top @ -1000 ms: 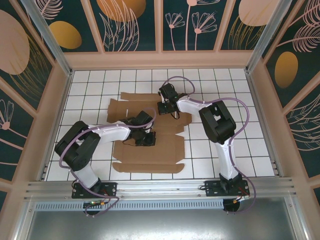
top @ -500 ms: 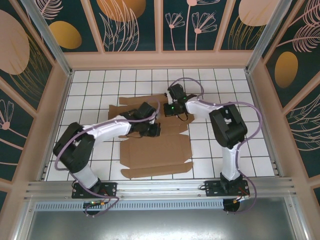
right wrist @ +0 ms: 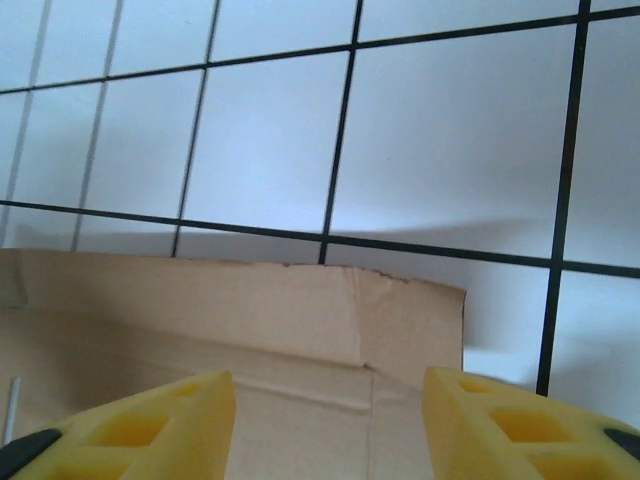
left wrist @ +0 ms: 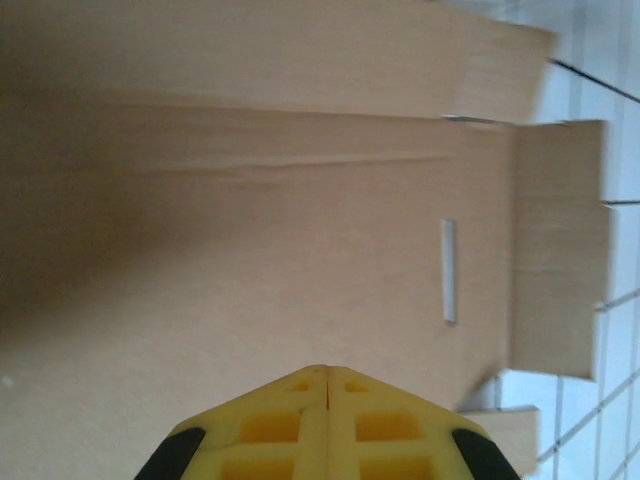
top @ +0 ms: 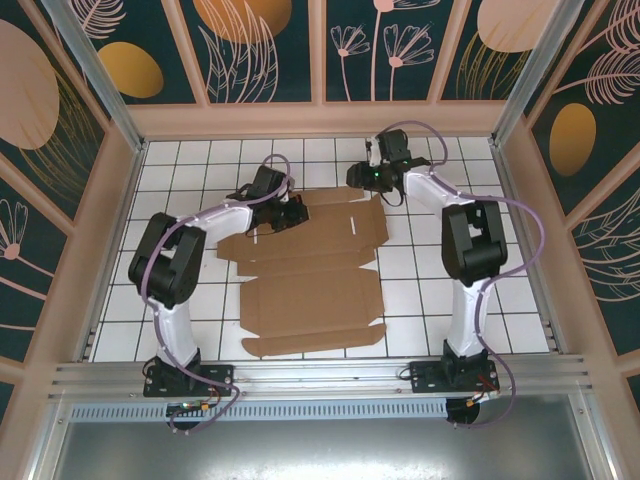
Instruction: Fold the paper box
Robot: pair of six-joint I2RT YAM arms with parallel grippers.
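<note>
Tiled floor [top: 420, 300] holds paper box [top: 310, 300], far-left corner hidden under left end effector [left wrist: 325, 375], pressed together; right end effector [right wrist: 330, 400] spread.

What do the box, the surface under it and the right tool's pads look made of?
Paper box: matte brown cardboard, with pressed creases and die-cut slots.
Table: white tiles with dark grid lines, possibly printed.
Right tool's pads: yellow and pocketed, probably soft plastic or rubber.
</note>
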